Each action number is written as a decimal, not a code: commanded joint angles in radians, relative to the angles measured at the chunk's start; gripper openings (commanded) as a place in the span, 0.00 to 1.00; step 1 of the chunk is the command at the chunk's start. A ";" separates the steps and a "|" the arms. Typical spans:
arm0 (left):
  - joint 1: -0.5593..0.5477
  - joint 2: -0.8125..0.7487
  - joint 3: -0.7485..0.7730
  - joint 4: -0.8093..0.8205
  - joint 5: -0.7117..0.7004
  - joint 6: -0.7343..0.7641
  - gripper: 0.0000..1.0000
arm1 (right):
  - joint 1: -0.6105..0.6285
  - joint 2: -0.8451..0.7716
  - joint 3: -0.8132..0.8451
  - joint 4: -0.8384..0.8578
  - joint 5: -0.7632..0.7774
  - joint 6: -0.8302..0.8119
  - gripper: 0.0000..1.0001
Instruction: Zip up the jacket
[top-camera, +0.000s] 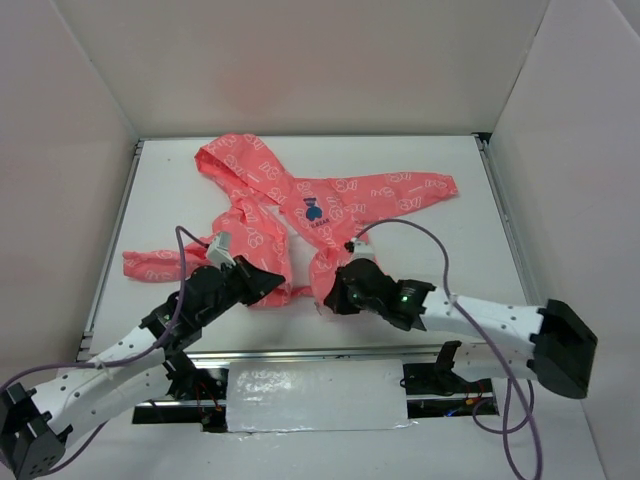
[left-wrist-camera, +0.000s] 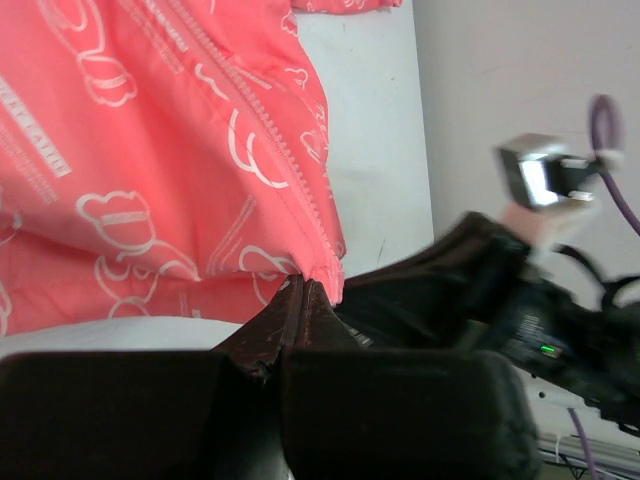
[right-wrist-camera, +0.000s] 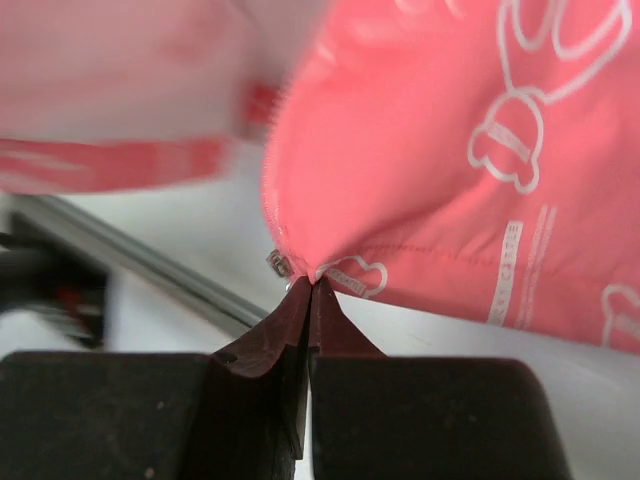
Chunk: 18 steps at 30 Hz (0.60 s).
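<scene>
Both my arms reach in from the near edge and angle toward each other, wrists low over the table (top-camera: 450, 260). The left arm comes up from the lower left, and the right arm runs almost flat in from the right.

My left gripper (left-wrist-camera: 303, 287) is pressed together on the bottom corner of the jacket (top-camera: 330, 205), right where the zipper teeth (left-wrist-camera: 290, 160) run out on that front panel. My right gripper (right-wrist-camera: 310, 284) is clamped too, pinching the hem corner of the other panel. There's a little metal bit (right-wrist-camera: 278, 265) just beside the tips, maybe the zipper's end piece, but it's too blurry to call.

The jacket itself lies mid-table, hood toward the far left, sleeves flung out to either side. Its front is unzipped, with a strip of bare table between the two panels I'm holding.
</scene>
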 joint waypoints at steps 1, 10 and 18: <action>-0.003 0.059 0.098 0.104 -0.012 0.006 0.00 | 0.007 -0.147 0.051 0.166 0.095 -0.008 0.00; -0.004 0.160 0.227 0.236 -0.051 0.052 0.00 | -0.005 -0.383 -0.029 0.489 0.189 -0.018 0.00; -0.012 0.170 0.207 0.374 -0.078 0.093 0.00 | -0.023 -0.382 -0.041 0.594 0.125 -0.002 0.00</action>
